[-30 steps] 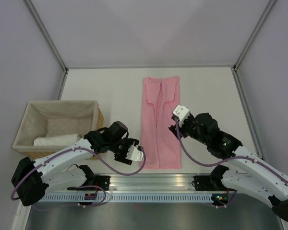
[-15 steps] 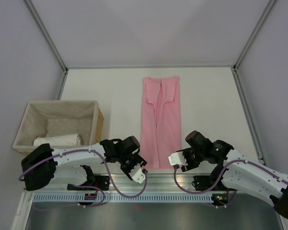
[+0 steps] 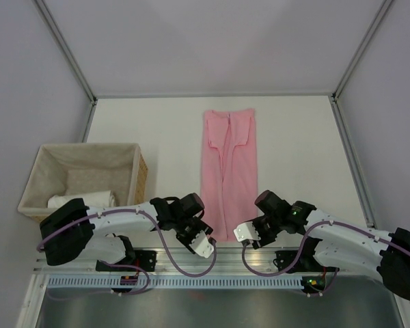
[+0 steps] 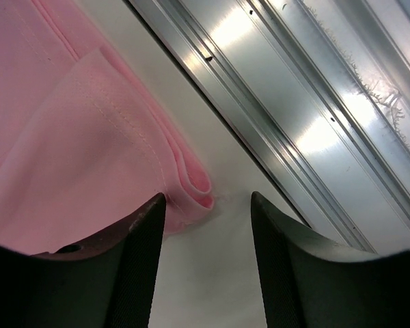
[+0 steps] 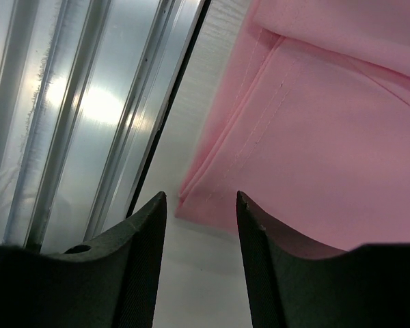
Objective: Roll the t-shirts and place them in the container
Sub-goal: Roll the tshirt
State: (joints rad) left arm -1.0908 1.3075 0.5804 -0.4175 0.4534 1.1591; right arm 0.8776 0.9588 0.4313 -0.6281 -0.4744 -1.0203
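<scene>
Lying folded lengthwise: light-pink t-shirt point(image 3: 228, 174)

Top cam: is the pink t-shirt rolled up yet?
No, the t-shirt lies flat on the table as a long folded strip.

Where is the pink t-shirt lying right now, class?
In the top view, the pink t-shirt lies folded into a long strip mid-table, right of the wicker basket, with its near corners by the left gripper and the right gripper.
</scene>
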